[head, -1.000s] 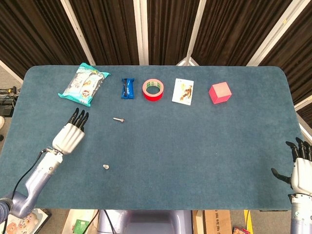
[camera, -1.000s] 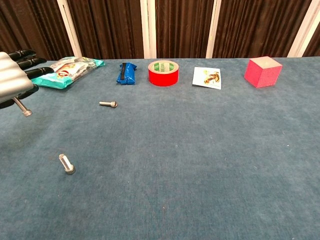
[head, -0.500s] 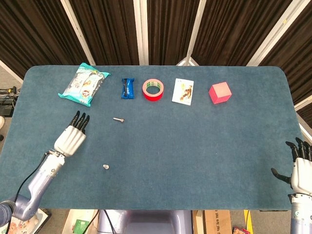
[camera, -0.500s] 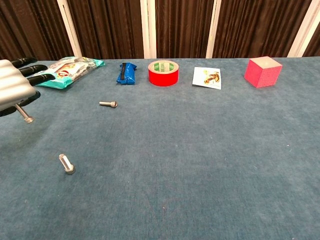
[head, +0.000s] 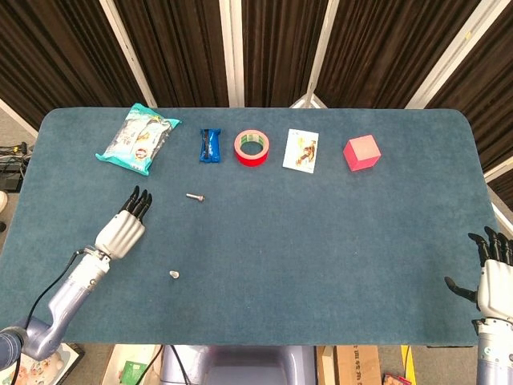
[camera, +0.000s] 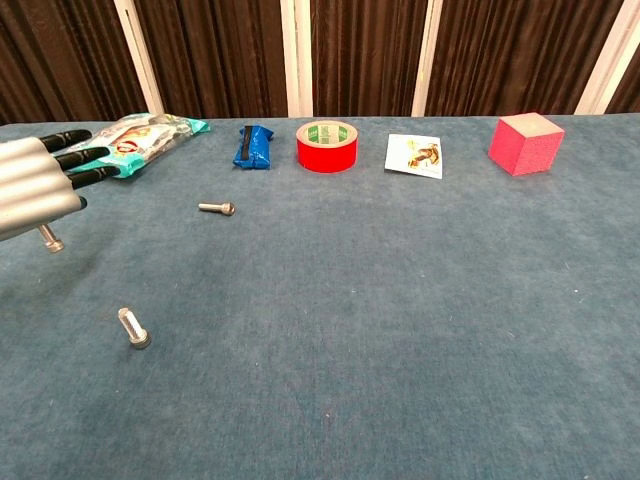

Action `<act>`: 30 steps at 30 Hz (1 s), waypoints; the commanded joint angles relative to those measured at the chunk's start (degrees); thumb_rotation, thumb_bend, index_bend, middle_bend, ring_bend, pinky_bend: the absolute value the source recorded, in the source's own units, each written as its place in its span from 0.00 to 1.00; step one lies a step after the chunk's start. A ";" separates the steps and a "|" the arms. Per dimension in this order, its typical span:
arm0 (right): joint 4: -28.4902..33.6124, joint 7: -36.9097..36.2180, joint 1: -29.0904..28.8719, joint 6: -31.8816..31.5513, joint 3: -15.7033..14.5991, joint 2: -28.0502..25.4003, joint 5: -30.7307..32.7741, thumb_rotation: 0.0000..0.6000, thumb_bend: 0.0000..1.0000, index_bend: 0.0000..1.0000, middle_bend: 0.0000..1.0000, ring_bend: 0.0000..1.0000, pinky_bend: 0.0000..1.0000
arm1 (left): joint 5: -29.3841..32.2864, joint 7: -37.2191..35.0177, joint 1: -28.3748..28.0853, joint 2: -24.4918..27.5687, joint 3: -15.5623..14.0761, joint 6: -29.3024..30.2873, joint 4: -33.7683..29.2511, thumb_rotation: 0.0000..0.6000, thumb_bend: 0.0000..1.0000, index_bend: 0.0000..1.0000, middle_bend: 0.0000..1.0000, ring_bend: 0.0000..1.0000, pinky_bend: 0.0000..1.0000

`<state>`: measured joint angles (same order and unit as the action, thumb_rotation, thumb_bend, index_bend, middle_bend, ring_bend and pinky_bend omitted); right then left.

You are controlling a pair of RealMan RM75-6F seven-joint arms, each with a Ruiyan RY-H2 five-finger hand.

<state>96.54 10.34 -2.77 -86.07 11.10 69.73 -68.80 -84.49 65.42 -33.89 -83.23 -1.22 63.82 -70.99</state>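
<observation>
My left hand [head: 122, 230] hovers over the table [head: 321, 241], pinching a bolt [camera: 47, 238] that hangs below the palm. A second bolt [head: 193, 196] lies at its 2 o'clock, a third bolt [head: 173, 274] at 5 o'clock. My right hand [head: 493, 277] hovers at the table's 4 o'clock edge, fingers spread, holding nothing.

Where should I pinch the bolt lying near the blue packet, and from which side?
Take the bolt by its bare shank, probably from straight above. It lies flat on the table with its head pointing right in the chest view, so fingers should close across the shank, from the near and far sides. The left hand, already holding another bolt, is nearest.
</observation>
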 commanded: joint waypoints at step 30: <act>0.19 0.02 0.08 -0.20 0.18 -0.04 0.32 1.00 0.12 0.22 0.09 0.05 0.00 | 0.07 2.50 0.67 -1.56 -1.10 -1.75 3.41 1.00 0.49 0.52 0.04 0.00 0.00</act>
<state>96.73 10.36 -2.69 -86.27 11.28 69.69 -68.47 -84.42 67.92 -33.23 -84.79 -2.33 62.08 -67.58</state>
